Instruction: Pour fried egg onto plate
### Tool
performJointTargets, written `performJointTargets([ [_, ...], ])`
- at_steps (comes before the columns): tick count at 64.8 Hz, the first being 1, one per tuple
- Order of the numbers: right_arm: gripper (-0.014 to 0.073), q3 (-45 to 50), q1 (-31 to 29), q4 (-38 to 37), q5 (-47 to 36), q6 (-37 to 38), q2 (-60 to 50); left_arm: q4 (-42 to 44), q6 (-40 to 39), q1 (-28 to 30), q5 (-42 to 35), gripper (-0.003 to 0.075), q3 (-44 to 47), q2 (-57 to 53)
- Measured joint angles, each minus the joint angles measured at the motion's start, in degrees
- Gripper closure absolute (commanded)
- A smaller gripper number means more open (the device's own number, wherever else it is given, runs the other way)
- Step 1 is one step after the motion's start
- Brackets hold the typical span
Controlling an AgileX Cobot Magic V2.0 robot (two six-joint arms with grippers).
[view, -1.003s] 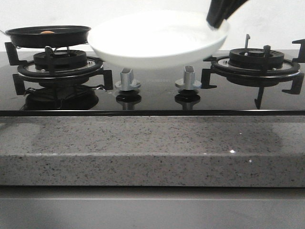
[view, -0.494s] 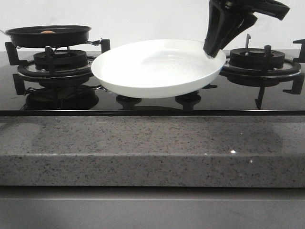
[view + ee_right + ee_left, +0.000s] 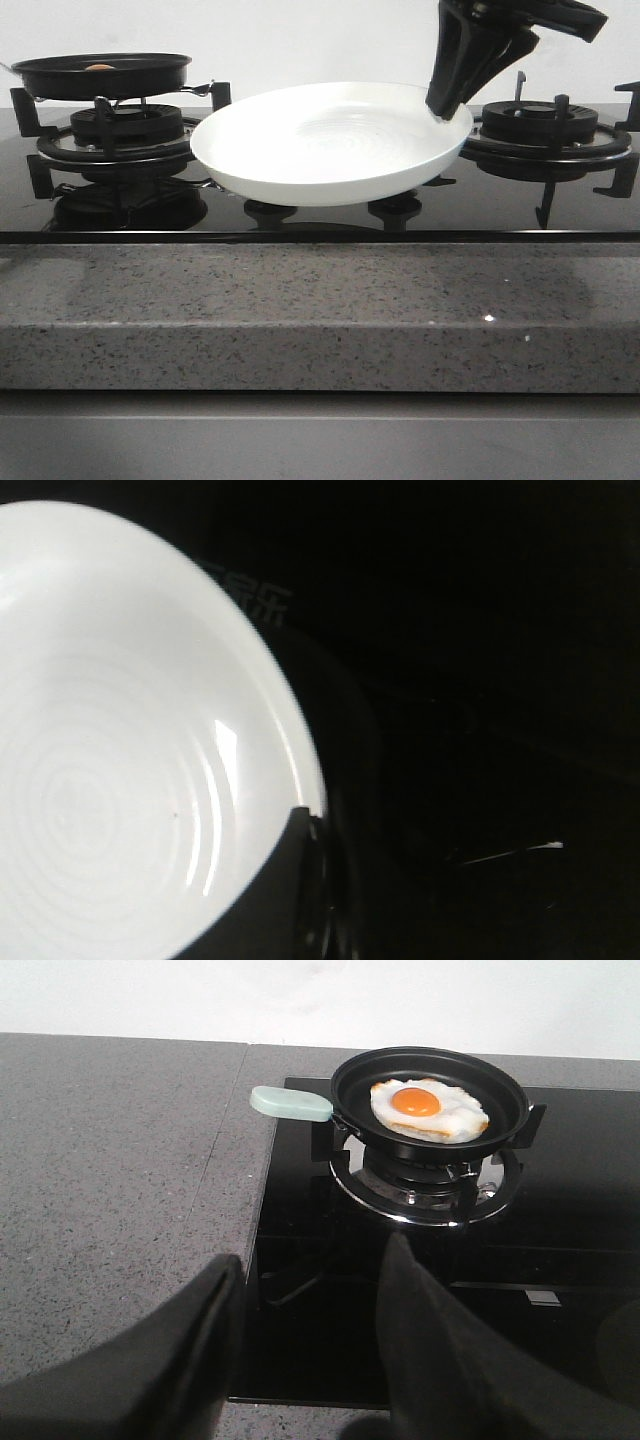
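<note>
egg [image 3: 428, 1110] lies in the black pan [image 3: 430, 1095] on the left burner [image 3: 120, 135]. plate [image 3: 330, 143] is held tilted above the hob middle, right fingers [image 3: 447, 100] clamped on its rim. left fingers [image 3: 310, 1350] are spread apart, empty, short of the pan over the worktop [image 3: 120, 1170] edge.

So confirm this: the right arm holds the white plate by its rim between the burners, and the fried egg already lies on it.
Wrong on the egg. The fried egg is in the black frying pan on the left burner, per the left wrist view; the plate is bare.
</note>
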Motion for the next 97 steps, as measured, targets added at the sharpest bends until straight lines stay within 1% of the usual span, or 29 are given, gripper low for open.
performJointTargets([
  [13, 0.0655, 0.00, 0.00, 0.00, 0.00, 0.00, 0.00, 0.00, 0.00, 0.00, -0.26, 0.0408, 0.00, 0.00],
  [17, 0.0655, 0.00, 0.00, 0.00, -0.03, 0.00, 0.00, 0.00, 0.00, 0.00, -0.74, 0.0389, 0.00, 0.00],
  [20, 0.0655, 0.00, 0.00, 0.00, -0.03, 0.00, 0.00, 0.00, 0.00, 0.00, -0.74, 0.0347, 0.00, 0.15],
  [26, 0.0655, 0.00, 0.00, 0.00, -0.03, 0.00, 0.00, 0.00, 0.00, 0.00, -1.04, 0.0193, 0.00, 0.89],
  [31, 0.0655, 0.00, 0.00, 0.00, -0.03, 0.00, 0.00, 0.00, 0.00, 0.00, -1.23, 0.0119, 0.00, 2.26],
  [37, 0.0655, 0.00, 0.00, 0.00, -0.03, 0.00, 0.00, -0.74, 0.00, 0.00, -0.92, 0.0112, -0.05, 4.92],
  [43, 0.0655, 0.00, 0.00, 0.00, -0.03, 0.00, 0.00, -2.77, 0.00, 0.00, 1.61, 0.0111, -1.40, 8.85],
  [54, 0.0655, 0.00, 0.00, 0.00, -0.03, 0.00, 0.00, -3.93, 0.13, 0.70, 8.95, 0.0111, -8.15, 20.05],
  [63, 0.0655, 0.00, 0.00, 0.00, -0.13, 0.00, 0.00, -5.30, 1.38, 4.07, 11.81, 0.0111, -14.17, 29.21],
  [68, 0.0655, 0.00, 0.00, 0.00, -0.13, 0.00, 0.00, -9.11, 4.32, 7.41, 13.03, 0.0111, -17.44, 33.99],
  [72, 0.0655, 0.00, 0.00, 0.00, -0.13, 0.00, 0.00, -13.85, 7.77, 10.23, 13.95, 0.0111, -19.91, 37.12],
  [84, 0.0655, 0.00, 0.00, 0.00, -0.13, 0.00, 0.00, -33.59, 19.88, 18.96, 16.58, 0.0111, -26.39, 45.84],
  [89, 0.0655, 0.00, 0.00, 0.00, -0.13, -0.02, 0.00, -42.24, 23.57, 22.31, 18.19, 0.0111, -28.65, 49.17],
  [97, 0.0655, 0.00, 0.00, 0.00, -0.13, -0.02, 0.00, -54.21, 28.69, 25.76, 21.43, 0.0111, -31.39, 54.91],
])
